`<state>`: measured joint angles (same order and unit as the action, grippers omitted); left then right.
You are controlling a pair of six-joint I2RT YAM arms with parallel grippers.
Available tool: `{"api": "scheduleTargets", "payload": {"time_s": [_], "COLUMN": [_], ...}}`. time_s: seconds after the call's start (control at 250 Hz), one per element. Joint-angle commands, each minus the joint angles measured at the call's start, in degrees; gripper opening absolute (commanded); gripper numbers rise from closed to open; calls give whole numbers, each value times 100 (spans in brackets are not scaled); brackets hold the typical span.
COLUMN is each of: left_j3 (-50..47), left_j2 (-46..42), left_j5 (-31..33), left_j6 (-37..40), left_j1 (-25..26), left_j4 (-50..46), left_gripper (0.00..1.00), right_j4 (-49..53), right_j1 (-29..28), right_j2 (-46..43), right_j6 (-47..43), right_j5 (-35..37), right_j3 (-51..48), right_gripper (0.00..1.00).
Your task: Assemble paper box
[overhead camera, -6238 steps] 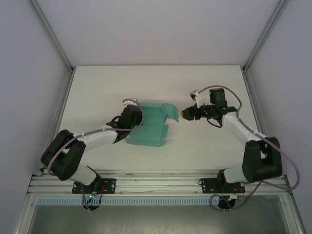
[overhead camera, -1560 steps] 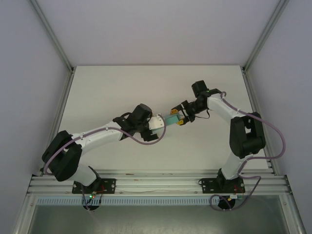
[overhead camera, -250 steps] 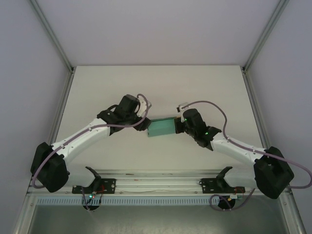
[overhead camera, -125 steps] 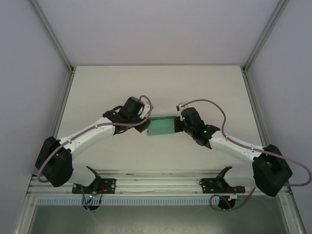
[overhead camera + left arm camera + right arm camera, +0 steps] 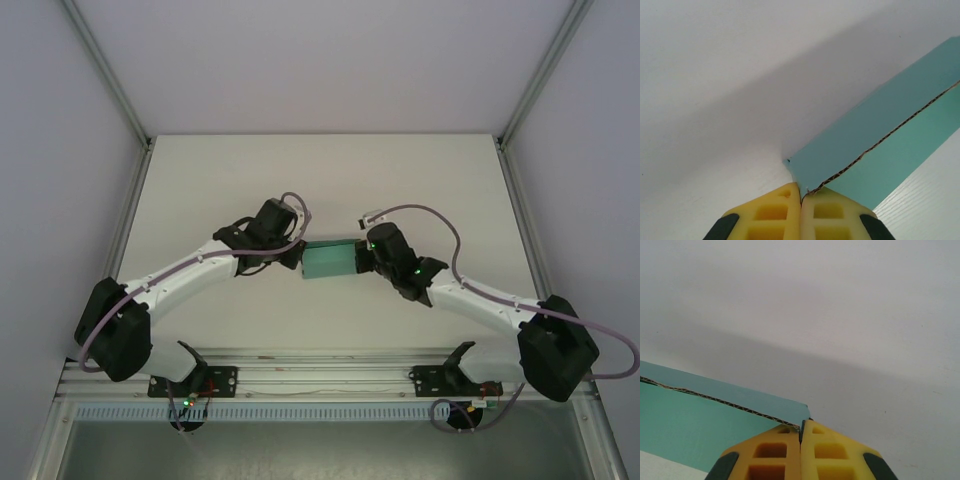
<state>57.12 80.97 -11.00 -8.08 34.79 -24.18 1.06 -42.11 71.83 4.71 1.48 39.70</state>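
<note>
Left claw (image 5: 801, 196) pinches paper box (image 5: 330, 262) corner; right claw (image 5: 801, 432) pinches another.

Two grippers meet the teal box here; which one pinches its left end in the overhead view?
The left gripper: its shut fingers clamp the left end of the paper box, while the right gripper pinches the opposite end.

Box: I see the teal-green flat paper box (image 5: 328, 262) mid-table, its long side running left to right.
Left gripper: my left gripper (image 5: 299, 258) meets the box's left end.
Right gripper: my right gripper (image 5: 361, 258) meets its right end.
Table: white tabletop (image 5: 200, 180); I cannot tell whether the box rests on it.
</note>
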Motion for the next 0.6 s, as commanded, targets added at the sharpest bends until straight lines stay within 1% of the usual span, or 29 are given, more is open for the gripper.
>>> {"api": "scheduleTargets", "payload": {"time_s": [0.0, 0.056, 0.24, 0.38, 0.436, 0.596], "left_j3": [283, 292, 384, 463, 496, 625], "left_j2": [-90, -103, -43, 118, 172, 323], "left_j5": [115, 160, -69, -868, -1193, -1159], "left_j6": [-635, -853, -1309, -1848, -1918, -2016], "left_j1": [55, 55, -1, -298, -364, -361], "left_j4": [-236, -335, -654, -691, -686, -904], "left_gripper": [0, 0, 0, 0, 0, 0], "right_j4": [733, 762, 808, 991, 993, 864], "right_j1": [-257, -322, -354, -410, -424, -448], "right_j2": [161, 183, 204, 235, 217, 209], "right_j6": [133, 256, 549, 658, 702, 898], "right_j5": [377, 536, 652, 807, 827, 850], "right_j3": [59, 73, 50, 147, 139, 99], "right_gripper": [0, 0, 0, 0, 0, 0]}}
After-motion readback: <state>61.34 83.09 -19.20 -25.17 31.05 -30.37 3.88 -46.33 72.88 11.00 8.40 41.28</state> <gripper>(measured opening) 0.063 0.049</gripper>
